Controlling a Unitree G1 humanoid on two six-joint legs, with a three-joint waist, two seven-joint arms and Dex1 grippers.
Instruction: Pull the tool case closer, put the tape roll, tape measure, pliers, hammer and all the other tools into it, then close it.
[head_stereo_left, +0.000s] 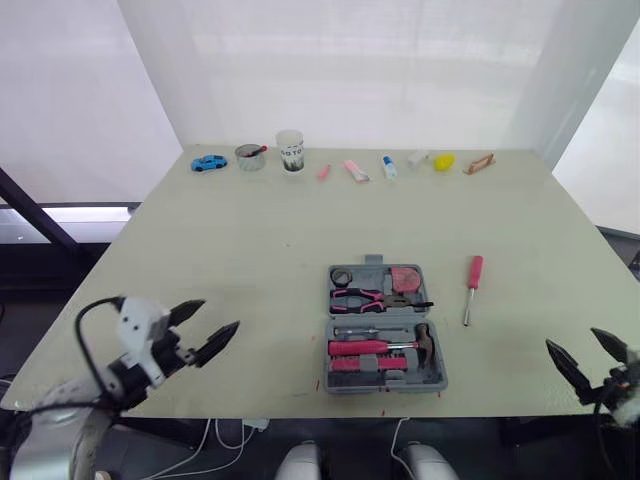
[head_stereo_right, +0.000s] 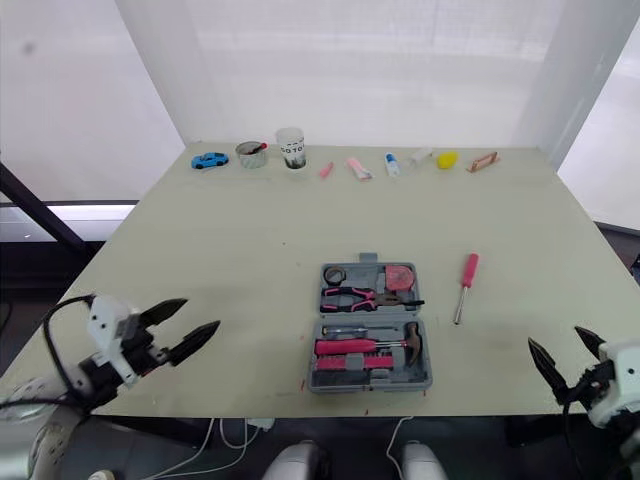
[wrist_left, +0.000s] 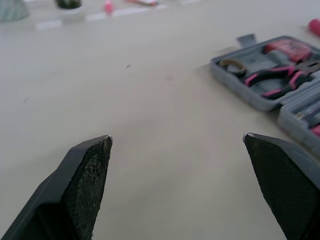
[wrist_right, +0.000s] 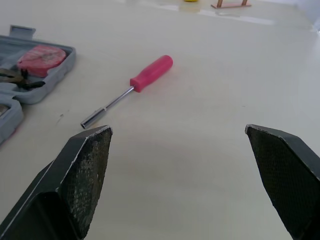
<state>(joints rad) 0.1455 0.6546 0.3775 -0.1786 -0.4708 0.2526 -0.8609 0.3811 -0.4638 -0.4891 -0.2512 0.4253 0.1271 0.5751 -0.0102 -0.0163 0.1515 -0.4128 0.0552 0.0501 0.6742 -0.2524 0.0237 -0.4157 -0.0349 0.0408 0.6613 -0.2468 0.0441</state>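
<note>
grey plastic, laid open flat: the tool case (head_stereo_left: 385, 384) lies on the table (head_stereo_left: 250, 250) near its front edge, roughly midway between your two arms, so the pulling-closer part looks done. its trays are filled. the tape roll (head_stereo_left: 341, 276) and tape measure (head_stereo_left: 405, 278) sit in the far half with the pliers (head_stereo_left: 370, 297) just below them. the hammer (head_stereo_left: 422, 340) lies in the near half beside the pink-handled tools (head_stereo_left: 360, 348). each piece seems to sit in its own moulded recess, which is likely why they lie flat, and the case should be free to fold shut.

the one tool left out is the pink screwdriver (head_stereo_left: 471, 288). it lies on the bare table to the right of the case, apart from it, handle pointing away from you and shaft toward you. it's on the right arm's side, so i'd judge that pick comes next, then the closing.

your left gripper (head_stereo_left: 220, 314) hovers low over the front left corner of the table, well apart from the case, pincer spread wide and holding nothing. your right gripper (head_stereo_left: 572, 338) hangs at the front right corner, just inside the table edge, pincer also wide and empty. from its wrist the screwdriver lies ahead between the fingers (wrist_right: 87, 165), so the arm is aimed about right and needs mostly a reach forward.
</note>
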